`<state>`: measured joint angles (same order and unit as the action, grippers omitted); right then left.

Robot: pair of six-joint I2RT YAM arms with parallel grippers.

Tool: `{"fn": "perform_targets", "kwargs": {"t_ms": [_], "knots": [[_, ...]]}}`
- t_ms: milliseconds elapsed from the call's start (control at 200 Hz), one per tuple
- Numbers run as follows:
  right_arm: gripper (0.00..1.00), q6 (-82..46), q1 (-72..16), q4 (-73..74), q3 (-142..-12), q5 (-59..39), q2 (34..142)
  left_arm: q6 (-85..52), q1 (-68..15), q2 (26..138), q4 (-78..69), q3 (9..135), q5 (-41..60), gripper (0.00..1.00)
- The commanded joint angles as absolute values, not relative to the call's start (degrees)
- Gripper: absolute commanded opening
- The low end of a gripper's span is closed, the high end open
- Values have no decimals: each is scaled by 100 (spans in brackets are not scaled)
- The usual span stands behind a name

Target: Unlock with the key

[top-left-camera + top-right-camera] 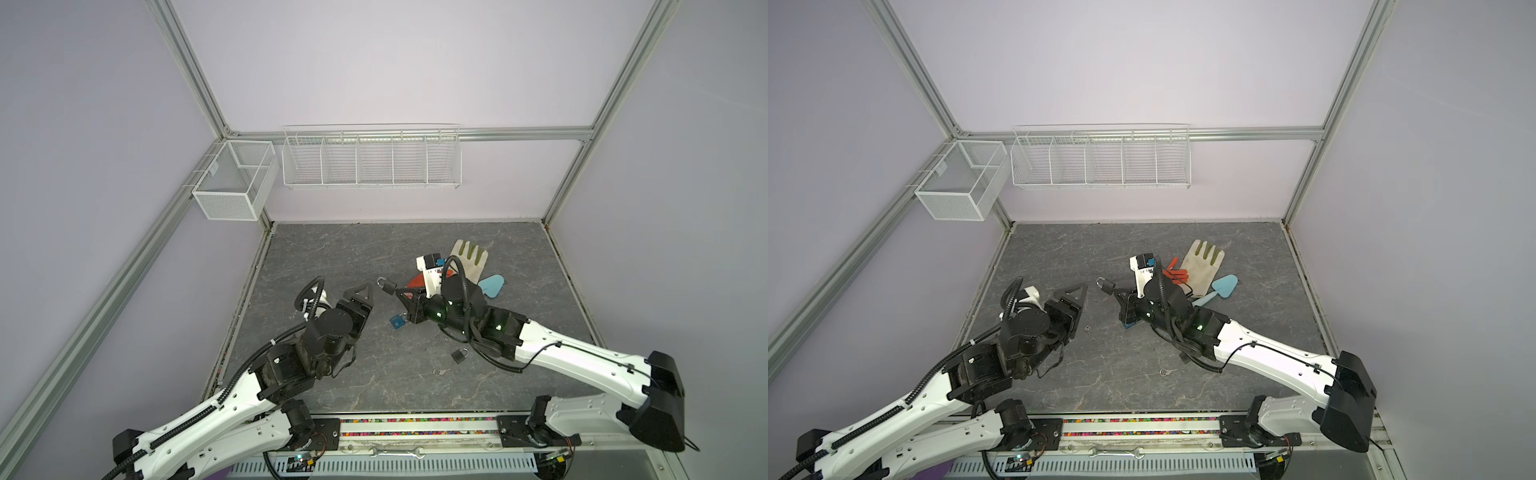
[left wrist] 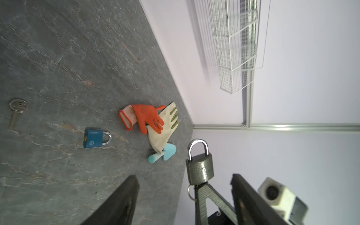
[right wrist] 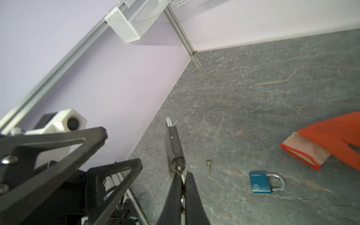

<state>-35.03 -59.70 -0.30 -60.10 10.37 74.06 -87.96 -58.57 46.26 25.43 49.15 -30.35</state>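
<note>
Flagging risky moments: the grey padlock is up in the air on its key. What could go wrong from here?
1. The padlock hangs only on the key pinched in the right gripper; it may slip off and drop onto the table.
2. The left gripper is open and clear of the padlock; turning the key now would probably just spin the unheld body.

Pale lilac walls [image 1: 395, 62] are edged by aluminium frame rails [image 1: 519, 134]. A white five-compartment wire rack [image 1: 372, 160] hangs on the back wall, with a white mesh basket [image 1: 232, 183] beside it near the corner. The tabletop [image 1: 332, 257] is dark grey and stone-veined.
</note>
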Motion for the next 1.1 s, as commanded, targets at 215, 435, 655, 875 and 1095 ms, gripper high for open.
{"fn": "perform_targets", "kwargs": {"t_ms": [215,435,655,875,1095], "knots": [[7,-1864,-6349,3,-6393,1896,7633,-8941,-5563,5305,2443,5459,-2145,75],[6,-1559,-6442,-35,-6407,2161,7677,-9003,-5547,5527,2237,5557,-2081,60],[6,-1522,-6469,-45,-6416,2182,7655,-9151,-5476,5634,1960,5470,-2070,48],[6,-1672,-6479,30,-6373,2125,7663,-9338,-5476,5705,1485,5267,-2012,43],[7,-1768,-6483,105,-6363,2179,7699,-9547,-5476,5717,1398,5118,-2016,43]]}}
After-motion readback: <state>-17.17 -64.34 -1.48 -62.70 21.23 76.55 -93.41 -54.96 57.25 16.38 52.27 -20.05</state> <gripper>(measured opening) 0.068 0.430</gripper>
